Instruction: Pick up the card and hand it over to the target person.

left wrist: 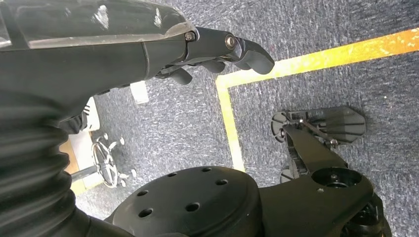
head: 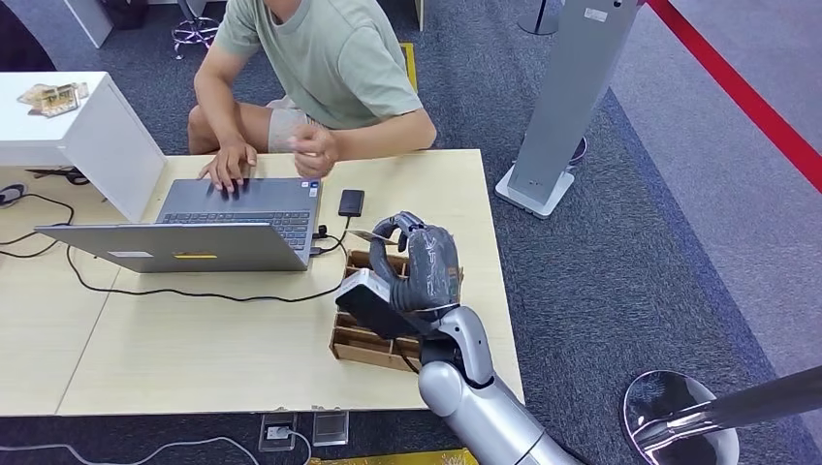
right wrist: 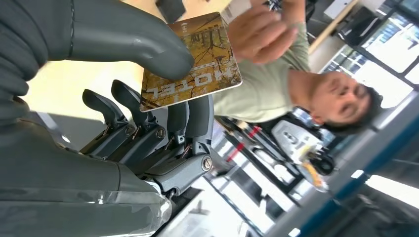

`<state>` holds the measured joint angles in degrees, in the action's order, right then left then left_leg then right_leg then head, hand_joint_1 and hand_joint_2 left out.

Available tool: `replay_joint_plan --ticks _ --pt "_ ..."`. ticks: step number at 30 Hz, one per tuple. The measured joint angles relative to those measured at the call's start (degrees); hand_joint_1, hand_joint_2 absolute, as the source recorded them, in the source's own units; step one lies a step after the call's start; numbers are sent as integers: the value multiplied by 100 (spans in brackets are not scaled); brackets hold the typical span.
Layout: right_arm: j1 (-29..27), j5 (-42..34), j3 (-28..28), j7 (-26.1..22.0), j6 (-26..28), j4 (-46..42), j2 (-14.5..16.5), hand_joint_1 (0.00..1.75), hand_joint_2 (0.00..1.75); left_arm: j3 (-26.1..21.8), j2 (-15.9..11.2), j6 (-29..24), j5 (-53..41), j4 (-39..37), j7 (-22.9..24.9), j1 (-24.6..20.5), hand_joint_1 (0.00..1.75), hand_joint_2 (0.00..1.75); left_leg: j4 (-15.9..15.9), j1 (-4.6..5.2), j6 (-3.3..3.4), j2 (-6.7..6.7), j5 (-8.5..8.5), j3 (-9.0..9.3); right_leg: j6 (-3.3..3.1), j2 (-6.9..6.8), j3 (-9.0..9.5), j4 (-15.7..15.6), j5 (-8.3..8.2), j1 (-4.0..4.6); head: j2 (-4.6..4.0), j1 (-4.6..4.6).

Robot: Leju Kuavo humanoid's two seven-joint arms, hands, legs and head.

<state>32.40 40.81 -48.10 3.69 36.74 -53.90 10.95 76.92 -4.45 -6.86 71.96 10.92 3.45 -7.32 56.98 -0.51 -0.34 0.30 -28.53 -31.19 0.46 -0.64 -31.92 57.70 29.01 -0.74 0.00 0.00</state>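
— How many cards do I have?
— One card [right wrist: 195, 59], yellow-brown, printed "HOTEL", pinched in my right hand [head: 419, 263], frame centre, above the worktop [head: 194, 349]. One person [head: 330, 68] upper centre.
— Left hand [left wrist: 217, 54]?
— Fingers curled, holding nothing.

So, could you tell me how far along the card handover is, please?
Pickup looks done: the right hand pinches the yellow-brown printed hotel card above the brown wooden slotted tray. Left: passing it to the seated person in a green T-shirt, whose raised hand hasn't taken it.
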Motion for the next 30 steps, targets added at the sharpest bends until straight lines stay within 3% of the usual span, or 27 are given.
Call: replay_joint_plan --ticks 7,10,14,26,30 --pt "1609 -214 -447 396 -451 2348 754 164 175 146 -96 153 -98 -2 -46 -29 0 175 7 4 -3 29 -8 1 -3 27 -10 17 3 -4 0 0" --pt "2015 -185 -689 720 -828 2823 905 164 175 175 -101 136 -106 -2 -82 -42 0 175 6 2 -5 32 -6 0 -5 32 -13 18 1 -2 0 0" --pt "2190 -124 -1187 1079 -1016 2866 905 164 175 149 -123 122 -53 -10 -60 -41 0 175 1 0 -5 16 -5 3 -5 17 -3 12 4 0 0 0" --pt "2225 -259 -1607 1260 -1003 2968 905 164 175 132 -146 160 27 -2 34 -34 0 175 -1 -3 -3 -8 -1 1 -3 -7 6 3 5 4 0 0" --pt "2188 -345 -1505 1151 -854 3119 905 0 175 224 -111 243 -48 5 -123 -40 0 175 -1 -2 -2 -11 -3 2 -2 -12 7 3 8 2 0 0"
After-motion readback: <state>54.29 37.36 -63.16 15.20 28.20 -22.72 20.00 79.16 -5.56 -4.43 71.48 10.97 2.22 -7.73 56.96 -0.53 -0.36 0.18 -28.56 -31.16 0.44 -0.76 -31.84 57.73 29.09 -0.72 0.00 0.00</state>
